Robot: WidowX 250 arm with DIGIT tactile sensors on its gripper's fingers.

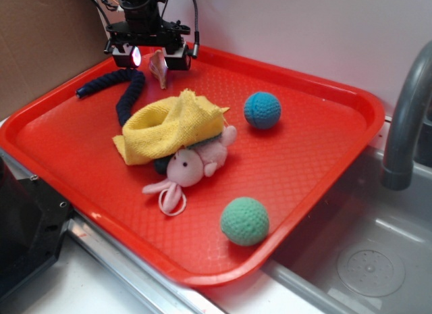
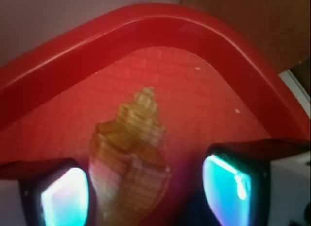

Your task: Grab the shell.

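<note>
The shell [image 1: 158, 67] is small, tan-brown and spiral, and it lies at the back left of the red tray [image 1: 304, 159]. My gripper [image 1: 152, 57] hangs over it, open, with one finger on each side. In the wrist view the shell [image 2: 131, 153] sits between the two glowing pads [image 2: 65, 197]. It lies close against the left pad, and a gap of red tray separates it from the right pad. Its pointed end faces the tray's rim [image 2: 97, 46].
A yellow cloth [image 1: 169, 125] lies over a pink plush bunny [image 1: 192, 165] mid-tray. A dark blue knitted rope [image 1: 125, 91] curls beside the gripper. A blue ball [image 1: 262, 110] and a green ball [image 1: 244, 221] sit to the right. A sink with a grey faucet [image 1: 405, 118] is on the right.
</note>
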